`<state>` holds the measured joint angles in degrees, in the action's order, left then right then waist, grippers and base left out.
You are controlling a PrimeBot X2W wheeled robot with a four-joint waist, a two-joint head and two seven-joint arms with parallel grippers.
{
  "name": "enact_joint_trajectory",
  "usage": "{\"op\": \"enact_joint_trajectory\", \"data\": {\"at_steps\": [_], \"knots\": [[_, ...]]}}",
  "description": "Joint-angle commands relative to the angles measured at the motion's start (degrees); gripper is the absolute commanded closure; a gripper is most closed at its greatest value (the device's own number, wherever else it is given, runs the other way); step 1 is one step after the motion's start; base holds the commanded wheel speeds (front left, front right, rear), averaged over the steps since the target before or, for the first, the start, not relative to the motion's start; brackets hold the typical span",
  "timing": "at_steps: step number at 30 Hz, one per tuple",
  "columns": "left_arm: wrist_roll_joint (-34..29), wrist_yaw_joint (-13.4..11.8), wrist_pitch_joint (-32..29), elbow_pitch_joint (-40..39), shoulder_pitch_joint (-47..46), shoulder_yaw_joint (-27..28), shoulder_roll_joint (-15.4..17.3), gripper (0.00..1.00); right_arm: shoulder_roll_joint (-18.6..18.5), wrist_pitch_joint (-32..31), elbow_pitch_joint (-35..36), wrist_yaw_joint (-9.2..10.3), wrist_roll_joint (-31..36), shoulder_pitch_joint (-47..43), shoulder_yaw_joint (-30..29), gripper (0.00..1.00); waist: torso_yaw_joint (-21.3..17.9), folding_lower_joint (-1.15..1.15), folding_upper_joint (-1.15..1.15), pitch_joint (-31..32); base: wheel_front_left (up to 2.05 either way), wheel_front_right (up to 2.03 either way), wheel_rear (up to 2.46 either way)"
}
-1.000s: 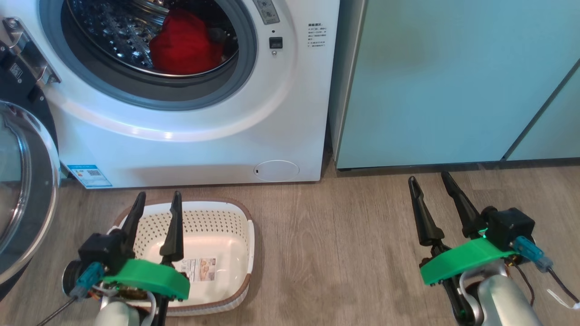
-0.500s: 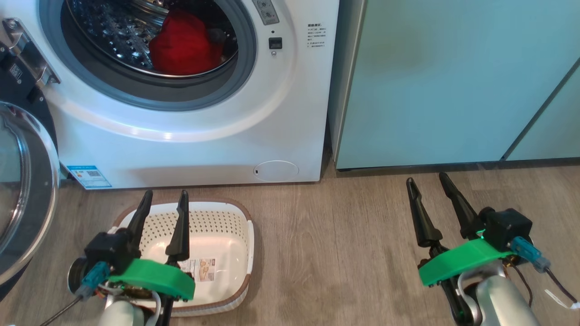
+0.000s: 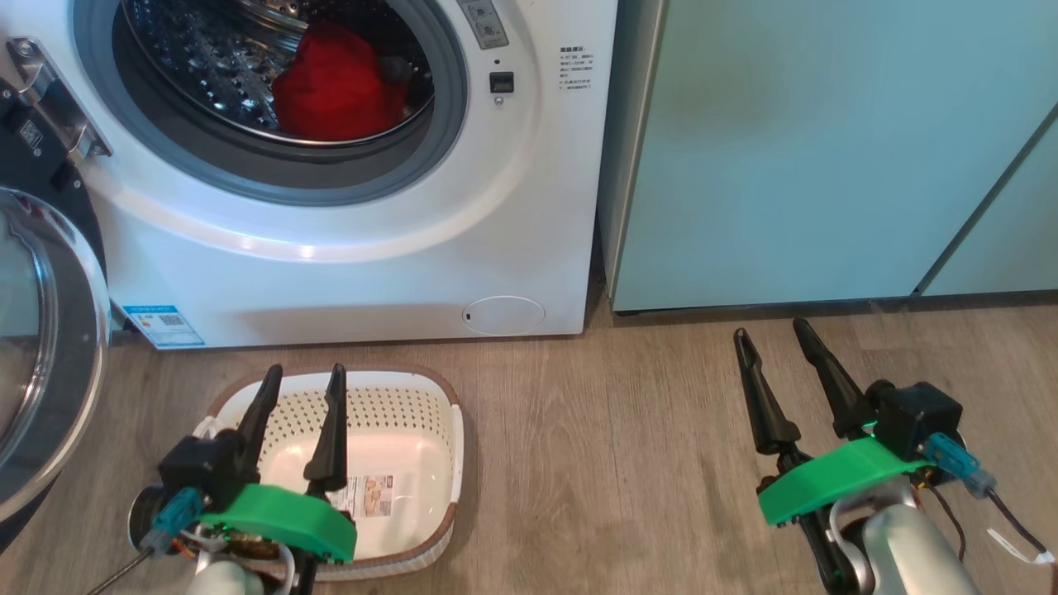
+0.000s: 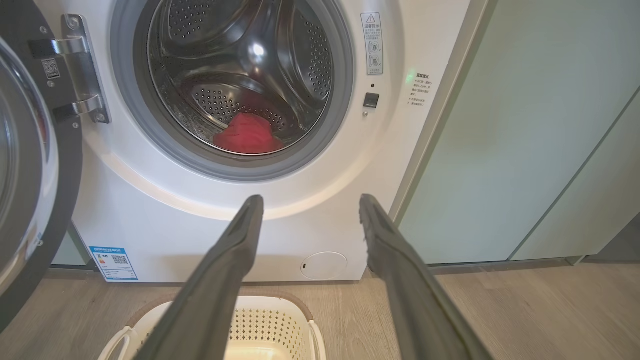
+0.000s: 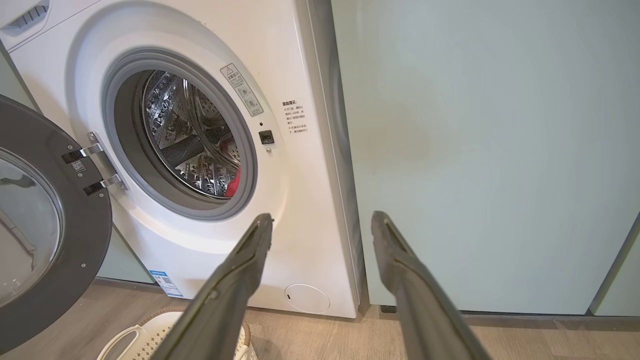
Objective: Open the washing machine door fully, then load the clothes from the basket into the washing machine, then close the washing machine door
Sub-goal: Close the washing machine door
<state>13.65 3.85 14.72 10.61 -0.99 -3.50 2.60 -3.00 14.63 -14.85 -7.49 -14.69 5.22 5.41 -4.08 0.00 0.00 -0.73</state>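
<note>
At 9 o'clock in the head view the washing machine door (image 3: pixel 37 330) hangs swung wide on its hinge, clear of the opening. At 7 o'clock the left tool (image 3: pixel 305 369) hovers with its two fingers spread and nothing between them, over the white basket (image 3: pixel 401 406), which sits on the wood floor (image 3: pixel 579 463) with only its label sticker inside. Over the last second this tool has slid a little toward 5 o'clock across the basket, more than the slight drift of the camera accounts for. At 11 o'clock the red garment (image 3: pixel 335 83) lies bunched low in the drum of the washing machine (image 3: pixel 331 281), behind the grey seal. At 4 o'clock the right tool (image 3: pixel 769 328), also spread and holding nothing, has eased slightly toward 7 o'clock in front of the teal cabinet (image 3: pixel 826 165). Loading looks done and both arms seem to be backing off; closing the door likely comes next, and the left tool is the nearer one.
</note>
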Motion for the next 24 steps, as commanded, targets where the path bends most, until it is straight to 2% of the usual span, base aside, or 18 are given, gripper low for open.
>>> {"op": "enact_joint_trajectory", "data": {"at_steps": [1, 7, 18, 24], "knots": [[0.36, -0.07, 0.28, -1.50, -2.03, 2.12, 0.28, 0.00, 0.13, 0.37, 1.60, 0.00, -0.35, 1.63, 1.45, 0.00, 0.07, 0.00, 0.00, 0.00, -0.89, 0.89, 0.00], [0.30, -0.10, 0.28, -1.35, -2.33, 2.47, 0.28, 0.00, 0.13, 0.37, 1.52, 0.00, -0.43, 1.66, 1.40, 0.00, 0.38, 0.00, 0.00, -0.06, -1.36, 1.36, 0.00], [-0.44, -0.45, 0.28, -1.62, -2.63, 2.80, 0.28, 0.00, 0.13, 0.37, 1.32, 0.00, -0.68, 1.68, 1.44, 0.00, 0.88, 0.00, 0.00, -0.24, -2.07, 2.07, 0.00], [-1.75, -0.88, 0.28, -2.24, -2.43, 2.84, 0.28, 0.00, 0.13, 0.37, 1.14, 0.00, -0.63, 1.72, 1.28, 0.00, 1.08, 0.00, 0.00, -0.17, -1.51, 1.51, 0.00]]}}
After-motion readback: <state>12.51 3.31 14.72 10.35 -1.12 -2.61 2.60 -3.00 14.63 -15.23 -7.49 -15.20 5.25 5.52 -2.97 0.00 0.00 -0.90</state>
